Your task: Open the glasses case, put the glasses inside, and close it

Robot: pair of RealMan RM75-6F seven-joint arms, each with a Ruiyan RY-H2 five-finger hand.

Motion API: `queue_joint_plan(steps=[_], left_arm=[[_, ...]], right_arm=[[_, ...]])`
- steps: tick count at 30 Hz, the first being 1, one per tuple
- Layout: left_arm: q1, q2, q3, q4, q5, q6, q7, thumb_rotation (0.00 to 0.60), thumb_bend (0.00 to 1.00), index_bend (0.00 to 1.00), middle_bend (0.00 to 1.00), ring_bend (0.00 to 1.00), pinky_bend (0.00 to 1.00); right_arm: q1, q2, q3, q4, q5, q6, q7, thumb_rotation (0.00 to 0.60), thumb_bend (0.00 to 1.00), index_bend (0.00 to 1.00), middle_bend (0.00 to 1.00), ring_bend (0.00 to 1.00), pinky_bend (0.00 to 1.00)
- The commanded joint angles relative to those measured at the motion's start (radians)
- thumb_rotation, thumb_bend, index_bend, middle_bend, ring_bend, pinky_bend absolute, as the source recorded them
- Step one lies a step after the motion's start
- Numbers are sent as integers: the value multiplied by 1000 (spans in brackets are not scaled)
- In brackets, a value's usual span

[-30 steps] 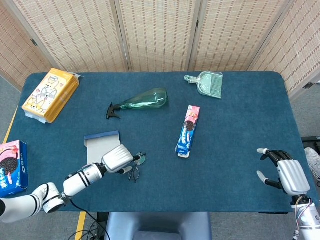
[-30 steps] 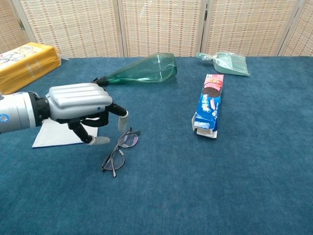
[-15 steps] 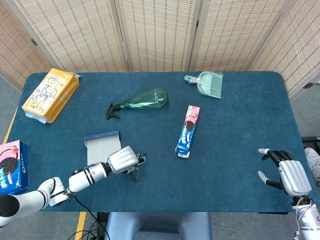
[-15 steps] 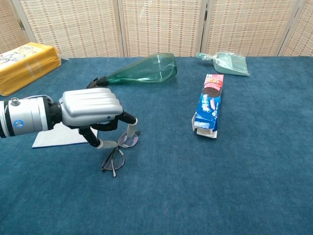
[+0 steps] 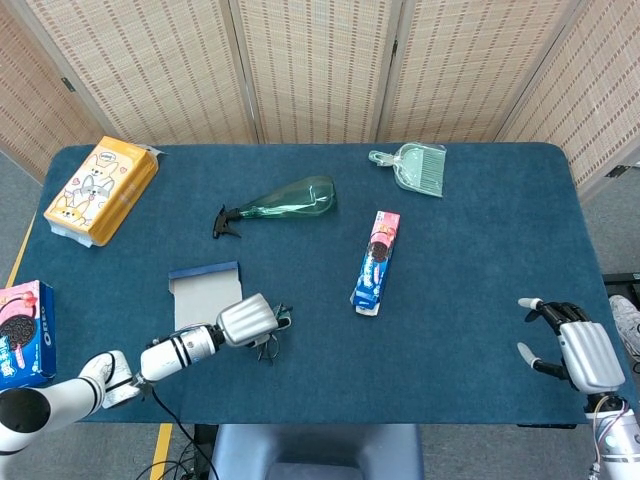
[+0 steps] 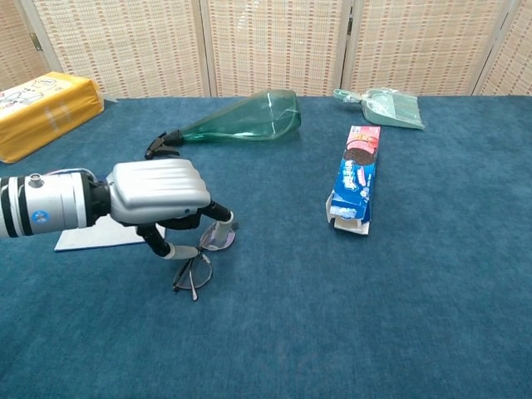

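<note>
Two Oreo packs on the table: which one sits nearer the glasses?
The slim Oreo sleeve lying mid-table, right of the glasses under the left hand. The other Oreo box sits at the table's far left edge, farther away.

One camera looks down from high up at the whole blue table [image 5: 480, 300]; another looks low across its middle.
</note>
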Motion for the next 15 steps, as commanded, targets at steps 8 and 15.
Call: queue_joint_plan(steps=[8, 15], left_arm=[[-1, -11, 7, 22, -5, -7, 15, 600, 381, 445, 974, 955, 1000], [-3, -3, 13, 27, -6, -11, 23, 600, 381, 453, 974, 955, 1000]], right_arm=[[-3, -1, 0, 5, 2, 1, 6, 600, 287, 252, 421, 321, 236], [-9, 0, -2, 4, 1, 6, 5, 600, 286, 252, 422, 321, 236]])
